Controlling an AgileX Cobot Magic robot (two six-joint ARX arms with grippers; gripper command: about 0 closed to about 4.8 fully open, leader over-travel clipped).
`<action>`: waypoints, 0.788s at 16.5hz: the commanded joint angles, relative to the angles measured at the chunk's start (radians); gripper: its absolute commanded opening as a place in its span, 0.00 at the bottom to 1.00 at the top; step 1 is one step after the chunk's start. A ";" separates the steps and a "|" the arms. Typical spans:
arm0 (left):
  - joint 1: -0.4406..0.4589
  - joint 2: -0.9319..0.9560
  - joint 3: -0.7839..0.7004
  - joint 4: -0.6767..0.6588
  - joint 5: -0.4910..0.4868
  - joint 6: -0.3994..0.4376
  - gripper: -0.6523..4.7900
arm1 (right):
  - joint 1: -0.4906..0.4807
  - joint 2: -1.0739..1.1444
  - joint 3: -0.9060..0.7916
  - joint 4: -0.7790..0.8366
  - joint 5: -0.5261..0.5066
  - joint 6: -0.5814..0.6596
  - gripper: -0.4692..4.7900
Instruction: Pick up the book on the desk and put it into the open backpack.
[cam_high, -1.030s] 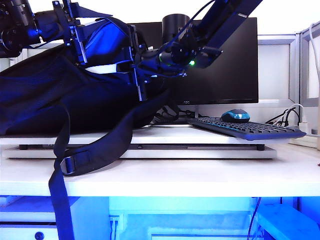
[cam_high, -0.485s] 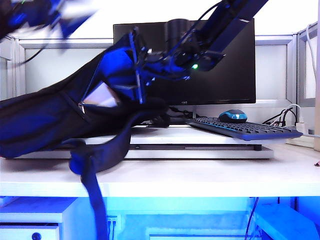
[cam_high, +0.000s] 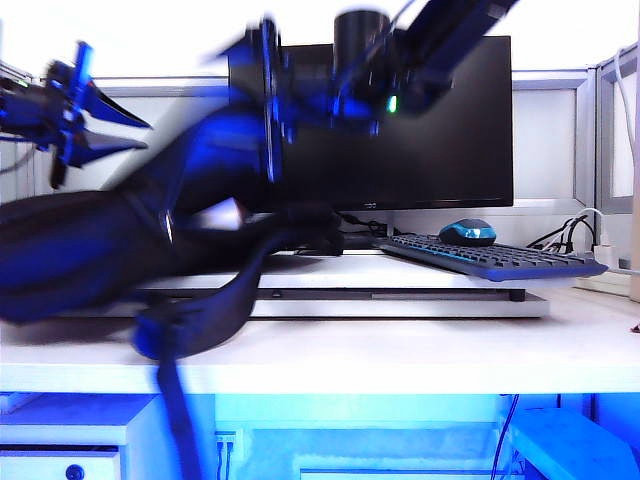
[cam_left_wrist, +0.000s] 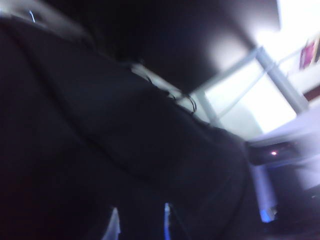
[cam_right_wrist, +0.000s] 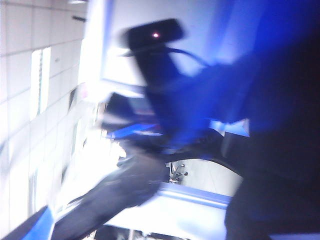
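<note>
Exterior view showed a white corner of the book (cam_high: 232, 212) inside the mouth of the backpack (cam_high: 90, 250), which slumped on the desk (cam_high: 400, 360). Above the mouth the right gripper (cam_high: 268, 105) stood spread wide, grasping nothing. The left gripper (cam_high: 70, 115) hung clear at far left, blurred, its fingers parted.

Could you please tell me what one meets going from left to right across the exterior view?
Left gripper → backpack → right gripper → keyboard → cables.
</note>
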 joint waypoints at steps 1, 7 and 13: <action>-0.008 -0.003 0.000 0.084 0.055 0.008 0.39 | -0.029 -0.117 0.012 -0.030 0.068 -0.150 0.78; -0.011 -0.042 0.001 0.346 0.119 -0.007 0.43 | -0.122 -0.276 0.013 -0.933 0.472 -0.958 0.76; 0.057 -0.336 0.001 0.255 0.127 0.182 0.46 | -0.131 -0.468 0.012 -1.104 0.772 -1.262 0.54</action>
